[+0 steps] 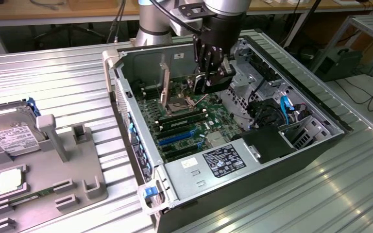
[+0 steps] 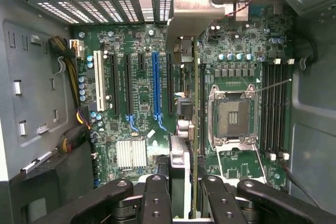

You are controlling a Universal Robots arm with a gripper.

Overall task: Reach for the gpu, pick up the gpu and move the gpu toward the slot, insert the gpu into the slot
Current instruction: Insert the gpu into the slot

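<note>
My gripper reaches down into the open computer case and is shut on the gpu, a thin dark card held upright on its edge. In the wrist view the gpu runs edge-on away from my gripper, and its silver end bracket lies by the case's rear wall. It hangs above the green motherboard, between the CPU socket and the row of expansion slots. The long blue slot and the black slots beside it are uncovered. I cannot tell which slot the card stands over.
The case walls close in around the arm. Cables and a drive cage fill the case's end at the exterior view's right. A silver hard drive rests on a grey fixture at the exterior view's left.
</note>
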